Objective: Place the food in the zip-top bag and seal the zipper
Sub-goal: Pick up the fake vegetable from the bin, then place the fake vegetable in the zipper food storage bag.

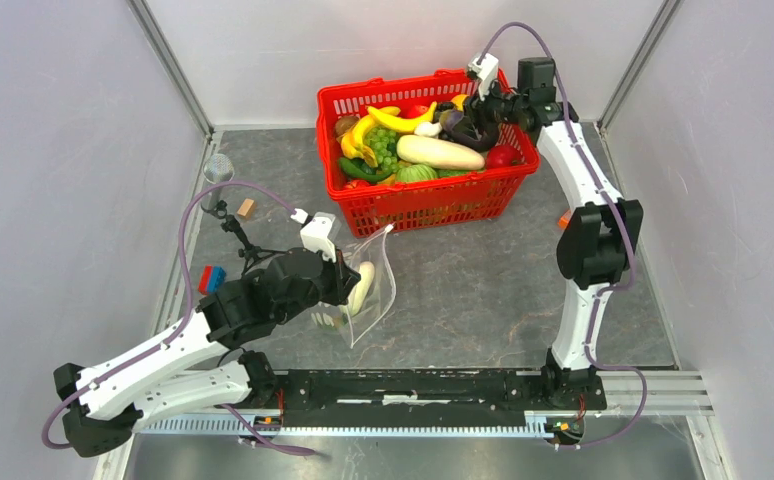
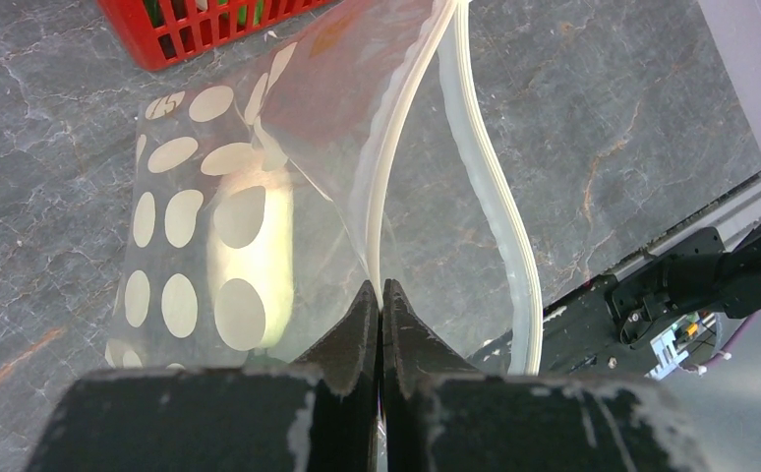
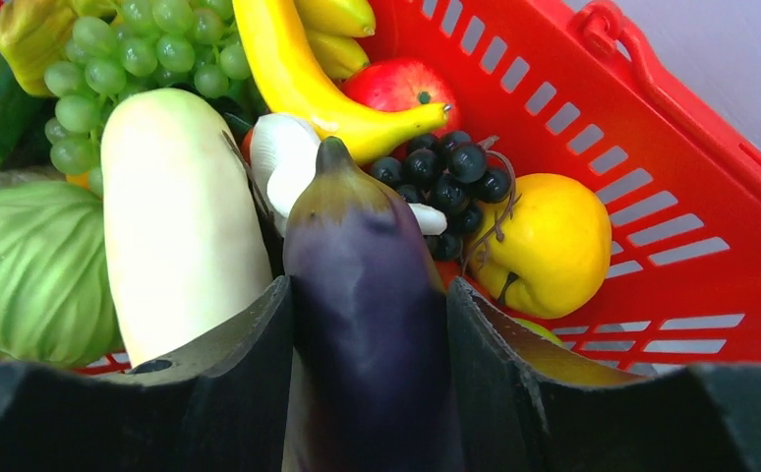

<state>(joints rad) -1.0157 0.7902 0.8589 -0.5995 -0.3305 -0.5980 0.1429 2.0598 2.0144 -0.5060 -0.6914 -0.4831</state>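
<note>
The clear dotted zip-top bag (image 1: 368, 290) lies on the grey table in front of the basket, with a pale white vegetable (image 1: 362, 285) inside. My left gripper (image 1: 341, 283) is shut on one lip of its open mouth; the wrist view shows the bag (image 2: 200, 226), the whitish zipper (image 2: 490, 187) strips spread apart, and the pale vegetable (image 2: 259, 265) inside. My right gripper (image 1: 460, 122) is over the red basket, shut on a purple eggplant (image 3: 372, 295). More food lies beneath it: a white radish (image 3: 175, 216), a yellow banana (image 3: 298, 74), a yellow fruit (image 3: 544, 246), a red apple (image 3: 401, 84), dark grapes (image 3: 445, 177).
The red basket (image 1: 423, 200) stands at the back centre, full of toy produce. A small tan block (image 1: 246, 208), a blue and red block (image 1: 211, 279) and a clear round object (image 1: 219, 167) lie on the left. Grey walls enclose the table.
</note>
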